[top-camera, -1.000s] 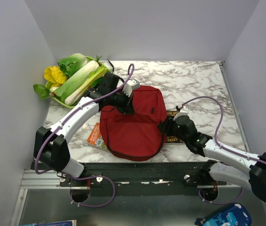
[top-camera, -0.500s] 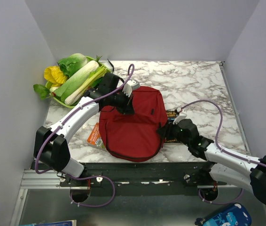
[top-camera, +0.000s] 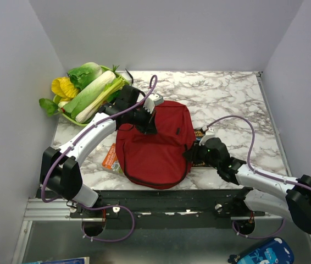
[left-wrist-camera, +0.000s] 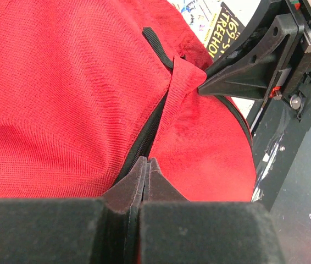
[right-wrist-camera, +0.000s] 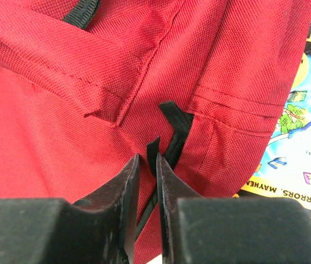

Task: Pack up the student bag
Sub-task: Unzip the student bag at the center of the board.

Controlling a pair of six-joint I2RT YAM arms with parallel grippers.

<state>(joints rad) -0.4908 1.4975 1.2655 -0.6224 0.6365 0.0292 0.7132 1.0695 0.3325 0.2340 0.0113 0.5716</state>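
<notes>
The dark-red student bag [top-camera: 155,146] lies at the centre of the marble table [top-camera: 232,93], the left gripper [left-wrist-camera: 144,165] pressed to its upper middle with fingers together, while the right gripper [right-wrist-camera: 147,165] at its right side has fingers narrowly apart around a black zipper pull tab [right-wrist-camera: 153,151].
</notes>
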